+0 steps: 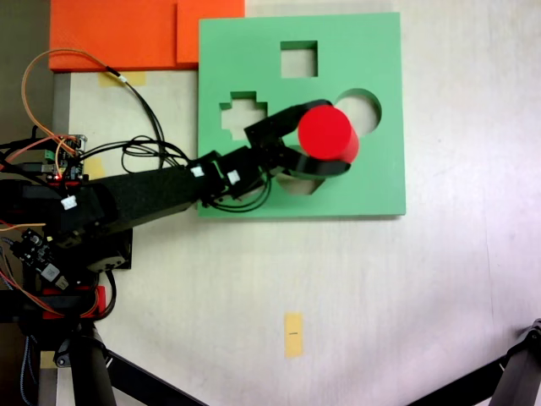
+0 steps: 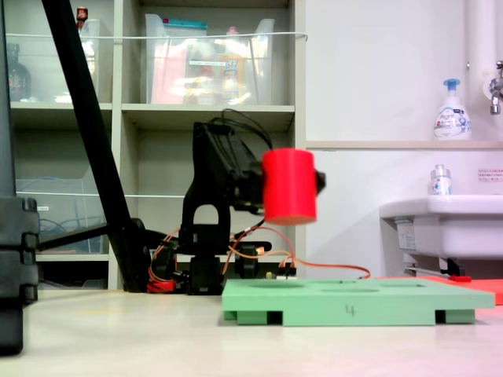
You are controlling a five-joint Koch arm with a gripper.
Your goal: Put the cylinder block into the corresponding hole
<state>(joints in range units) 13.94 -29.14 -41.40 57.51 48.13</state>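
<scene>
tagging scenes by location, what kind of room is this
Probably a lab or workshop room with a washing corner, not a home. A fixed view shows a sink with a soap bottle above it, open shelves holding plastic bins, and a black stand leg on the table.

The cylinder (image 1: pixel 328 134) I carry looks like matt red foam, smooth on its flat top and round side. My fingers (image 1: pixel 279 123) are black plastic, dull with a faint sheen, and so is my arm (image 1: pixel 144 196). The board (image 1: pixel 372 182) is pale green foam, matt and even, its cutouts cleanly edged. To the far left in the top-down fixed view lie orange slabs (image 1: pixel 118 34), matt like the board. The table (image 1: pixel 406 296) is pale, smooth and lightly scuffed. In the side fixed view the soap bottle (image 2: pixel 452 110) looks like glossy plastic and the basin (image 2: pixel 440 224) glossy white.
</scene>
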